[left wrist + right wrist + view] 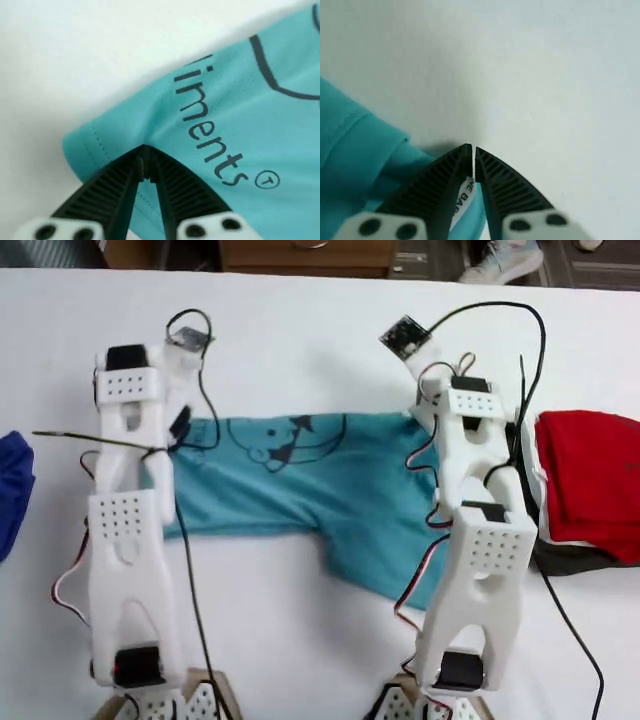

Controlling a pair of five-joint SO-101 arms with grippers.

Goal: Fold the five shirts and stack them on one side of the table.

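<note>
A teal shirt (330, 490) with a dark print lies across the white table (300, 330) between the two arms. My left gripper (145, 152) is shut on the hem near one corner of the teal shirt (225, 100); in the high view it sits at the cloth's left end (178, 430). My right gripper (473, 152) is shut on the edge of the teal shirt (355, 145), with a white label between the fingers; from above it is at the cloth's far right corner (422, 420). A folded red shirt (590, 485) tops a stack at the right.
Under the red shirt lie a white layer and a dark shirt (570, 558). A blue shirt (12, 490) lies bunched at the table's left edge. Cables run from both arms over the cloth. Bare table lies behind and in front of the teal shirt.
</note>
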